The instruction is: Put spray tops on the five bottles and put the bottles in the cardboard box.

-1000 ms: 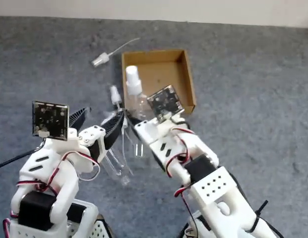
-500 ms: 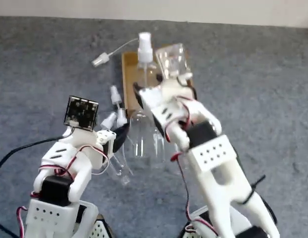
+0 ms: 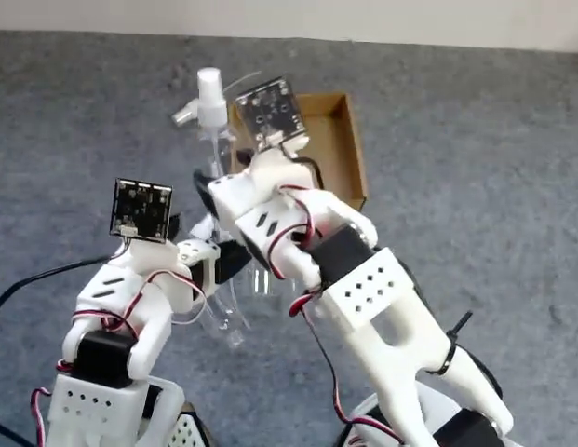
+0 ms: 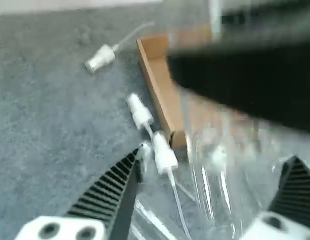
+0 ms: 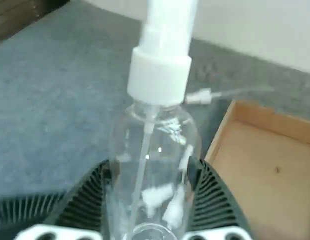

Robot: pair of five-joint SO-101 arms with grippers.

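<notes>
Grey carpet covers our table (image 3: 475,140), where our right hand (image 5: 150,200) is clenched on a capped bottle (image 5: 155,150) held up beside the cardboard box (image 3: 352,140), presumably for dropping in, while our left hand (image 4: 214,167) hangs released over loose spray tops (image 4: 163,154).

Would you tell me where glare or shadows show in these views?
Right wrist view: white glints on the capped bottle in the right hand. Left wrist view: bright streaks across the loose bottles. High view: soft, even light on the table.
</notes>
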